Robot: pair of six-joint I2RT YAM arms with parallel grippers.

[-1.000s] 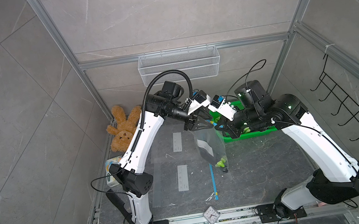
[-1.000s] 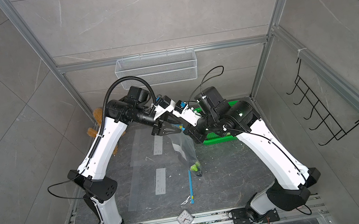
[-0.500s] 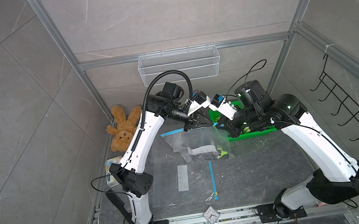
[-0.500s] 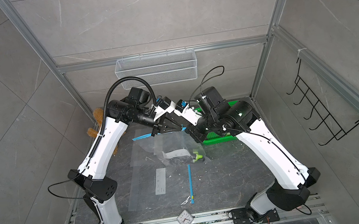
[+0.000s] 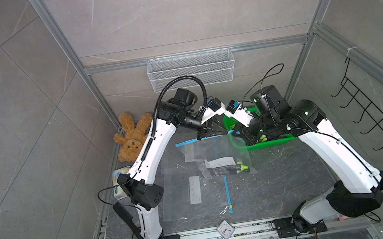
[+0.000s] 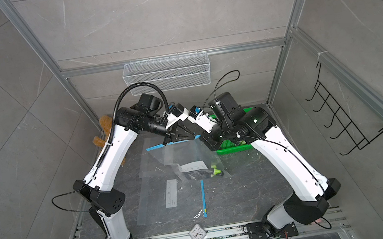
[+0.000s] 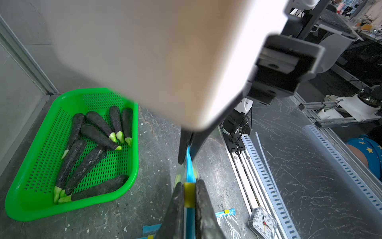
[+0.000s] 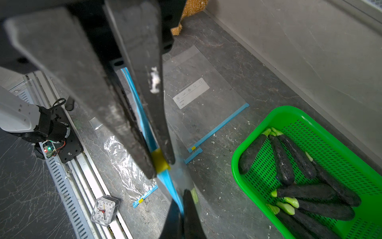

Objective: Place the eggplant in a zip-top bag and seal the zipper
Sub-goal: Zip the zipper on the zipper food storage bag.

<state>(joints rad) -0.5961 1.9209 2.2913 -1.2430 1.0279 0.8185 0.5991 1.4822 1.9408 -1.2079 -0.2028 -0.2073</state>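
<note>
Swung round, the clear plastic zip-top bag now hangs from its raised top edge, clear of the dark marbled tabletop! Arching inward, the white left arm and white right arm nearly meet at the wrists. Inside the bag's low end lies the dark green-stemmed eggplant, well below both grips. Up top, left fingers clamp the blue zipper strip at its yellow slider; right fingers pinch that strip just beside.

One green basket; eight eggplants inside; one bagged eggplant; one clock; one teddy bear
</note>
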